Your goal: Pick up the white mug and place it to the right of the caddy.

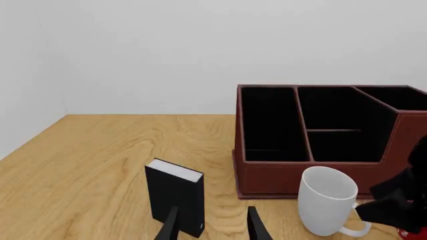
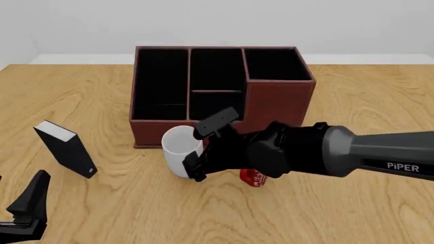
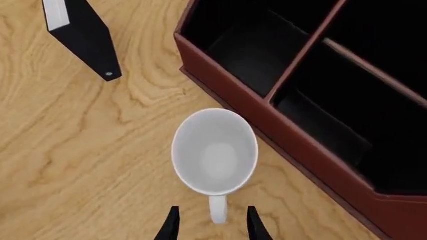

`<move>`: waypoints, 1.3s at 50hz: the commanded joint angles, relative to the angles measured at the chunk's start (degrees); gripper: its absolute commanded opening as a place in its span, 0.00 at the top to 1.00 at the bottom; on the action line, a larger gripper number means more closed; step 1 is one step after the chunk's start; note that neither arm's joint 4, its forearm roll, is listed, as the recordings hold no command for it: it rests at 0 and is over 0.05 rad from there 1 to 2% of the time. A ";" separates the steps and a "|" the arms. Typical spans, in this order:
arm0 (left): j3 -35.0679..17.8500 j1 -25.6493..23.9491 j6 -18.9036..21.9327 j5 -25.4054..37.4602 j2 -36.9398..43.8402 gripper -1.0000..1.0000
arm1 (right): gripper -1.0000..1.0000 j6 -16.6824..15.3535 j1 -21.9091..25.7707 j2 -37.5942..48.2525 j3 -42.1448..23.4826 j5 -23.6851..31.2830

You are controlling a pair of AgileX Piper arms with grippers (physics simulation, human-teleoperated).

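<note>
The white mug point(image 2: 178, 147) stands upright on the table, just in front of the caddy's point(image 2: 271, 96) left front corner. In the right wrist view I look down into the white mug point(image 3: 215, 152), and its loop handle lies between the tips of my right gripper point(image 3: 213, 224). That gripper is open, with a gap on each side of the handle. Seen from the front, my right gripper point(image 2: 195, 154) reaches in from the right onto the mug's near side. My left gripper point(image 2: 24, 190) hangs open and empty at the near left, as the left wrist view confirms for this gripper point(image 1: 212, 222).
A small black box with a white top point(image 2: 64, 147) stands on the left, close ahead of the left gripper. A red patterned mug point(image 2: 253, 178) is partly hidden under the right arm. Bare wood lies to the caddy's right point(image 2: 366, 101).
</note>
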 commanded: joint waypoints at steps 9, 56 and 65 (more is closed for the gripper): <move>0.00 0.00 0.00 0.00 0.00 0.00 | 0.00 0.73 0.20 2.76 -0.10 -0.96; 0.00 0.00 0.00 0.00 0.00 0.00 | 1.00 1.23 1.24 6.37 -0.30 -2.30; 0.00 0.00 0.00 0.00 0.00 0.00 | 1.00 -0.61 1.34 5.54 -0.31 -1.42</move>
